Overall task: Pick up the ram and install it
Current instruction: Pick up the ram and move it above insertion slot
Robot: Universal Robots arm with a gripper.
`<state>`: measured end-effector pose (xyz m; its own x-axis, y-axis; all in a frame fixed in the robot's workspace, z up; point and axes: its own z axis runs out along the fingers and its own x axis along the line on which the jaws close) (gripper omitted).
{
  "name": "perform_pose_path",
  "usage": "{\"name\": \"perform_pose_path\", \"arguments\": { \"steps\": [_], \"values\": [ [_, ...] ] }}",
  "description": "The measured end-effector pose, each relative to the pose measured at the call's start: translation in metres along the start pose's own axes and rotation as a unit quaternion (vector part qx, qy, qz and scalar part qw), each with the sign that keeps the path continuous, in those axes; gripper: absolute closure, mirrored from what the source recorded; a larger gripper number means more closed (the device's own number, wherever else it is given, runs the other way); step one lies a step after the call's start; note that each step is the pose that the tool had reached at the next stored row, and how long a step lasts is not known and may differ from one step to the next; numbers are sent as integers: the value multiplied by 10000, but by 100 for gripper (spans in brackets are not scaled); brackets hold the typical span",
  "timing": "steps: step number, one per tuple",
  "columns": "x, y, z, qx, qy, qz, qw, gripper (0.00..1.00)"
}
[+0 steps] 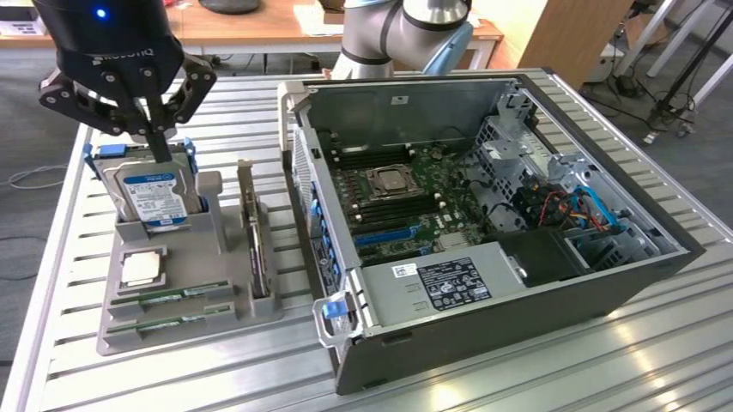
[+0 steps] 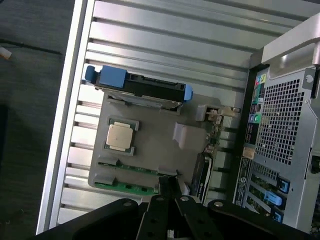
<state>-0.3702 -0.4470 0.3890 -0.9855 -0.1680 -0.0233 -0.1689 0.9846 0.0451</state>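
The pincer (image 1: 158, 148) hangs with its fingers pressed together, holding nothing, just above the hard drive (image 1: 151, 196) that stands in a gray holder (image 1: 212, 253) on the slatted surface (image 1: 481, 386). The ram (image 1: 174, 298) stands on its long edge in the holder, lower than the pincer and beyond the processor (image 1: 140, 268) from it, untouched. An open computer case (image 1: 458, 343) stands well apart from the pincer.

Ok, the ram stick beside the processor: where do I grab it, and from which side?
Take that ram stick by the middle of its exposed long edge, coming straight down from above with the gripper closing across its thickness. It seems to sit in a slot of the gray holder, whose walls hem its ends and sides, so a side approach looks blocked.
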Motion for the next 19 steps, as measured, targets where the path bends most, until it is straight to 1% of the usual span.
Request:
{"name": "perform_pose_path", "arguments": {
  "steps": [2, 5, 8, 10, 13, 15, 16, 19],
  "values": [
    [0, 0, 1, -4, 8, -179, 9998, 89],
    [0, 0, 2, -11, 21, -457, 9990, 89],
    [0, 0, 4, -17, 32, -723, 9974, 89],
    [0, 0, 5, -21, 41, -910, 9958, 89],
    [0, 0, 7, -27, 53, -1178, 9930, 89],
    [0, 0, 8, -32, 62, -1356, 9907, 89],
    [0, 0, 8, -34, 65, -1445, 9895, 89],
    [0, 0, 10, -40, 78, -1720, 9851, 89]
  ]
}}
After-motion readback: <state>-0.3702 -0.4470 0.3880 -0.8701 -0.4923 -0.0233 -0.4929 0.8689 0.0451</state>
